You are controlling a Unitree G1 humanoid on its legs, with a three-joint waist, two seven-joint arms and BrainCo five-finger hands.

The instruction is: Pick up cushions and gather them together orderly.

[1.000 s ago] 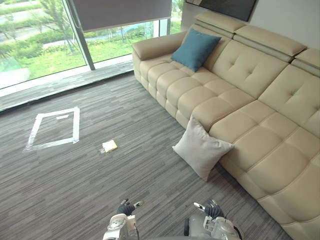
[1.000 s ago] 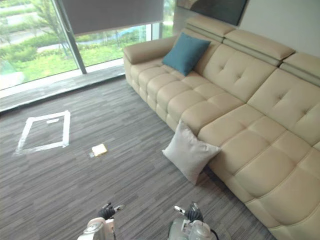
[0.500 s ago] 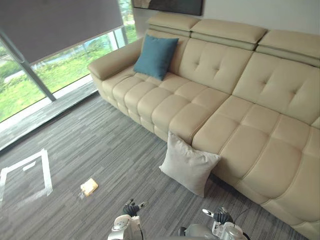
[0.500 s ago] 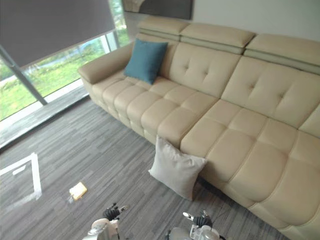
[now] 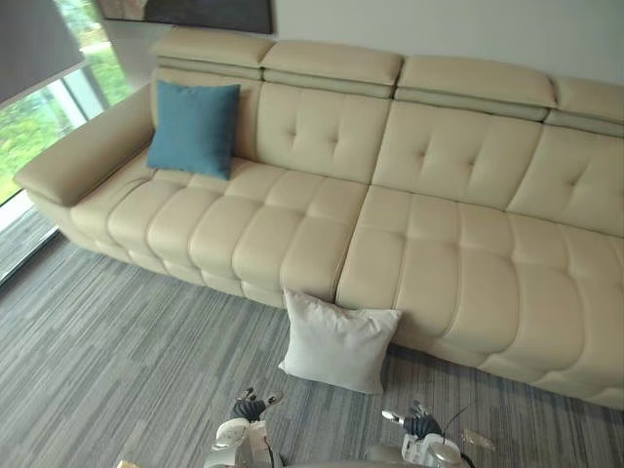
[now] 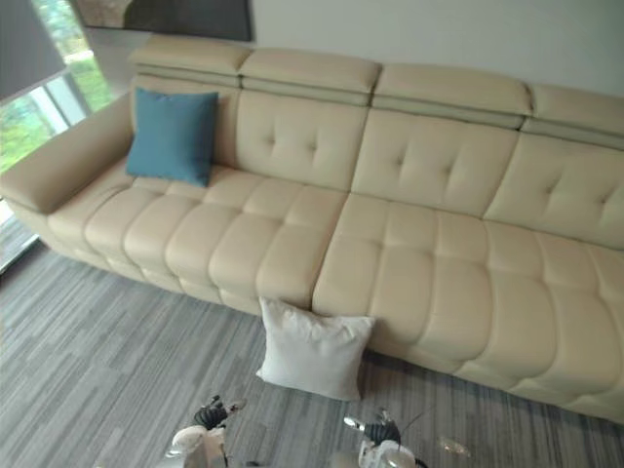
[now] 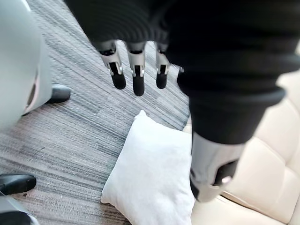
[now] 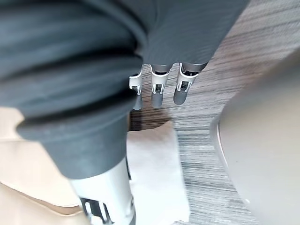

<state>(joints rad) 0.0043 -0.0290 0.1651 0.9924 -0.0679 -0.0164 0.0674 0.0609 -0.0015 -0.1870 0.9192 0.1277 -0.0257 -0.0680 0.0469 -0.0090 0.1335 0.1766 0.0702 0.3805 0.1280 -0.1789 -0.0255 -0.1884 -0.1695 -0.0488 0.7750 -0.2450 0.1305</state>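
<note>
White cushion (image 5: 336, 339) stands on the floor (image 5: 107, 351) at lower centre, leaning against the sofa (image 5: 439, 234) front; blue cushion (image 5: 193, 129) sits upper left on the sofa's end seat, well apart from it. Left hand (image 7: 137, 77) and right hand (image 8: 157, 93) hang at the bottom edge, short of the white cushion, fingers straight and loosely spread, holding nothing. Risk, as judged: a one-hand pinch on a corner could let the soft cushion sag and slip, or a push could wedge it against the sofa; the wide gap between cushions invites an untidy pile; no brand, label or writing legible.
</note>
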